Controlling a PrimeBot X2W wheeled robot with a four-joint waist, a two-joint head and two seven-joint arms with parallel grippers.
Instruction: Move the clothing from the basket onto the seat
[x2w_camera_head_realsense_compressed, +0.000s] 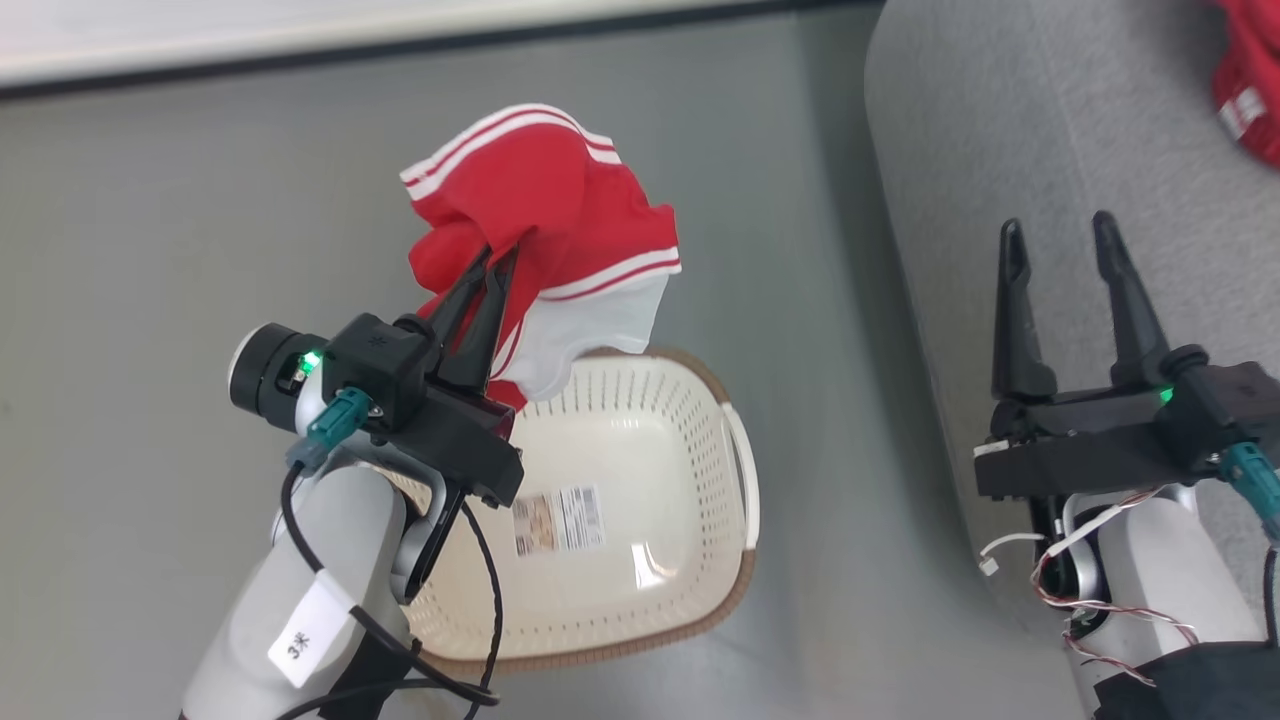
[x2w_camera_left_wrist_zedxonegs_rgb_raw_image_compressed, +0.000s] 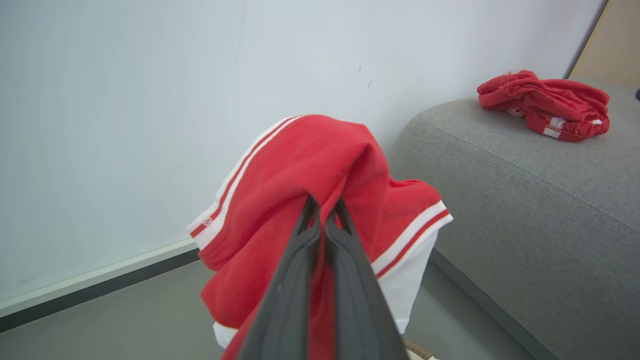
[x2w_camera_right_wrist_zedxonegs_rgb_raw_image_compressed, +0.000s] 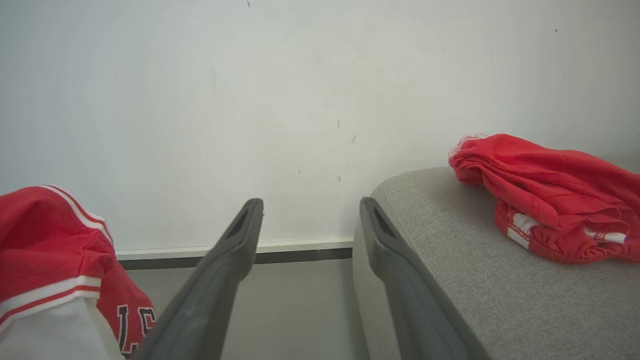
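The seat (x2w_camera_head_realsense_compressed: 1000, 150) takes up the right side of the head view, broad and grey, with one red garment (x2w_camera_head_realsense_compressed: 1250, 90) lying crumpled on its far part. The basket (x2w_camera_head_realsense_compressed: 745, 470) stands on the floor (x2w_camera_head_realsense_compressed: 200, 200) just left of the seat and apart from it; its inside is bare but for a label (x2w_camera_head_realsense_compressed: 558, 520) on the bottom. Above the basket's far rim hangs a second garment (x2w_camera_head_realsense_compressed: 550, 190), red with white stripe trim and a white panel. Its lowest white fold comes close to the rim, and I cannot tell whether it touches. The left gripper (x2w_camera_head_realsense_compressed: 497, 255) is clenched on a bunch of this garment, fingers pressed together with cloth draped over their tips. The right gripper (x2w_camera_head_realsense_compressed: 1058, 225) is released, fingers wide apart over the seat's near edge, grasping nothing.

By my reading the step in hand is the carry: the last piece is out of the basket and not yet on the seat. The next move calls for taking it rightward, high enough that the hanging hem clears the seat's side, then letting go over the seat
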